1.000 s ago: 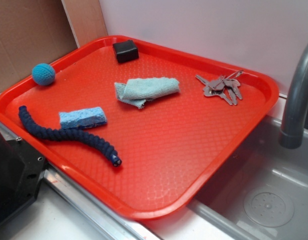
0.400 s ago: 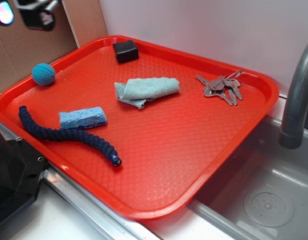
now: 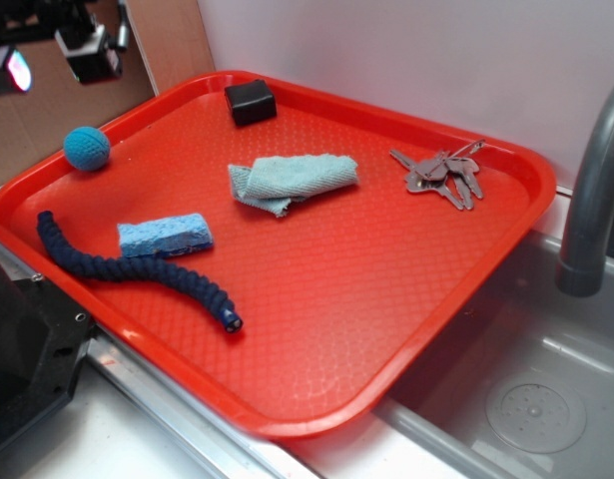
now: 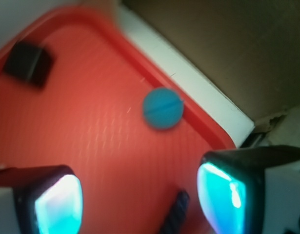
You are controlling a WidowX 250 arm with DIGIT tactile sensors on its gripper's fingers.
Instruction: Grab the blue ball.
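The blue ball point(image 3: 87, 148) sits on the red tray point(image 3: 386, 299), in the tray's left corner and just inside the raised rim, with bare tray surface all around it. The pincer point(image 4: 140, 200) hangs in the air above and to the left of the ball, well clear of it; in the wrist view its two fingers point(image 4: 50, 197) stand wide apart with nothing between them, their pads glowing cyan, and the ball shows beyond them near the tray's edge, blurred.

Taking the ball as the reference: nearer the camera lies a dark navy braided rope point(image 3: 137, 264), curving along the tray's front-left side. Just beyond the rope's middle rests a light blue sponge point(image 3: 165, 236), close beside the rope. Farther along the back rim from the ball sits a small black block point(image 3: 251, 102). Toward the tray's centre is a folded pale green cloth point(image 3: 292, 182). Well apart, at the far right side, lies a bunch of keys point(image 3: 441, 175). Past the tray's right edge are a grey faucet point(image 3: 596, 190) and a sink basin point(image 3: 526, 379). Brown cardboard point(image 3: 47, 110) stands behind the ball.
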